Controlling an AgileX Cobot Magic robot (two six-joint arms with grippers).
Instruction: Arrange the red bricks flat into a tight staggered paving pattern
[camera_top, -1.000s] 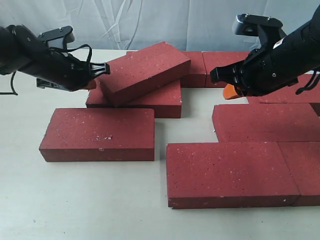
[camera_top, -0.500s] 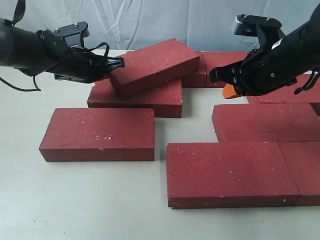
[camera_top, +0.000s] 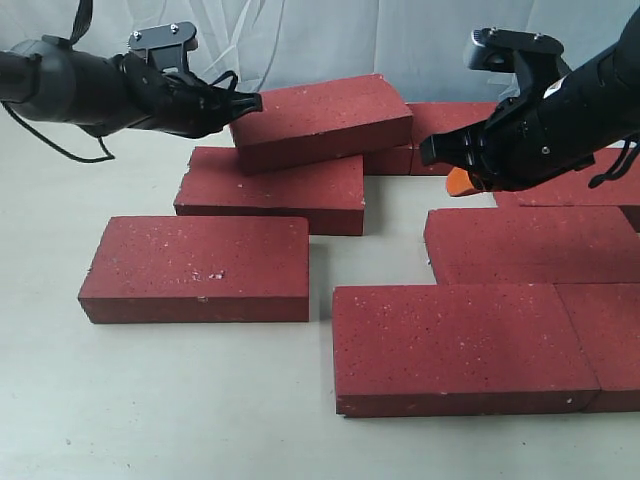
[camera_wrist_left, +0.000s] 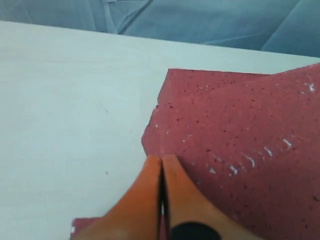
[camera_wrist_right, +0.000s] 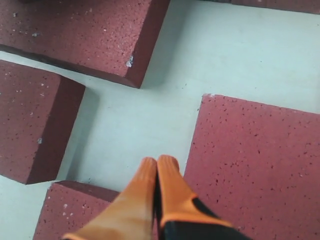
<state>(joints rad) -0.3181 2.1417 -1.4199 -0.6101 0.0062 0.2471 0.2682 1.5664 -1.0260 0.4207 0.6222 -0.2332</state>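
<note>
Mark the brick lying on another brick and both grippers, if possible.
Upper brick (camera_top: 318, 110), exterior view, middle of top face.
Left gripper (camera_wrist_left: 161, 162), left wrist view, tips of shut fingers.
Right gripper (camera_wrist_right: 157, 162), right wrist view, tips of shut fingers.

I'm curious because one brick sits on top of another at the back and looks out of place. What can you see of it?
The top brick is a dark red rectangular paver, rough and matte with tiny white flecks. It lies broad face up, turned at an angle across the lower brick that carries it. The left hand, its fingers closed together, meets the brick's left end.
</note>
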